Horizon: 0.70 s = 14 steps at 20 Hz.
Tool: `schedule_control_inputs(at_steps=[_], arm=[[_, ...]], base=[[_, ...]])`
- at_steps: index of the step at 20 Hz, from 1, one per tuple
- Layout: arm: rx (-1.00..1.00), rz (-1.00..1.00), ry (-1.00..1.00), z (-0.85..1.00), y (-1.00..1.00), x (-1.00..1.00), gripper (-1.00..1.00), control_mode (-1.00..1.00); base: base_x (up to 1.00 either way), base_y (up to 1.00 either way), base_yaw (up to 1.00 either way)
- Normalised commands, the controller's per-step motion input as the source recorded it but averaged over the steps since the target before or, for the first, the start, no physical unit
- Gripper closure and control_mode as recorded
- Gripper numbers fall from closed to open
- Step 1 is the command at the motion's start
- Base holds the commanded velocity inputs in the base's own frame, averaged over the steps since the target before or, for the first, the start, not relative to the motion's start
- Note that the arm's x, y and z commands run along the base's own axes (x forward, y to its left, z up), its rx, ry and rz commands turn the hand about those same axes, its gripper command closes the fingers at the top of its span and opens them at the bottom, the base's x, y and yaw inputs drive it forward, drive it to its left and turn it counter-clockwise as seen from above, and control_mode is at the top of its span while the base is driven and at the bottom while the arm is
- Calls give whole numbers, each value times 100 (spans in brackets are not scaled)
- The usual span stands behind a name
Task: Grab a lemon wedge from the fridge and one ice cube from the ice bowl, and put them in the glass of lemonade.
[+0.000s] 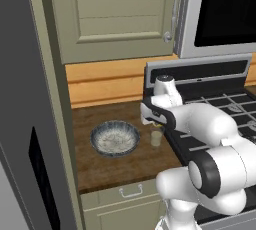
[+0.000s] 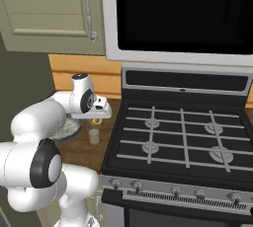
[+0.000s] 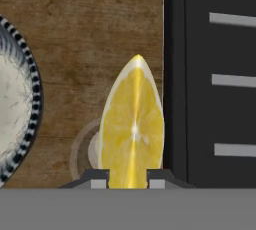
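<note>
My gripper [image 3: 128, 178] is shut on the lemon wedge [image 3: 132, 124], a bright yellow piece standing between the fingertips [image 3: 99, 178]. In the base views the gripper [image 1: 156, 123] hovers just above the glass of lemonade [image 1: 156, 137], a small clear tumbler on the wooden counter. The wedge [image 2: 97, 120] shows as a small yellow spot under the hand, right over the glass [image 2: 94, 135]. In the hand view the glass [image 3: 85, 149] peeks out behind the wedge. The ice bowl [image 1: 115, 138], round and grey with whitish contents, sits left of the glass. The fridge's grey side [image 1: 22, 124] fills the left.
A black stove [image 2: 183, 142] with grey grates stands right beside the glass. Its raised back panel [image 1: 197, 69] lies behind the hand. Pale green cabinets [image 1: 115, 9] hang above the counter, and a drawer with a handle [image 1: 131, 191] sits below the counter's front edge.
</note>
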Motion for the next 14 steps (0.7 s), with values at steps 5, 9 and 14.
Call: schedule_control_inputs(at_steps=[5,9,14], arm=[[0,0,-1,0,5,-1,100,-100],[0,0,-6,1,0,-11,100,-100],[0,0,-2,0,0,-18,100,-100]], base=[[0,0,0],[0,0,0],[0,0,0]])
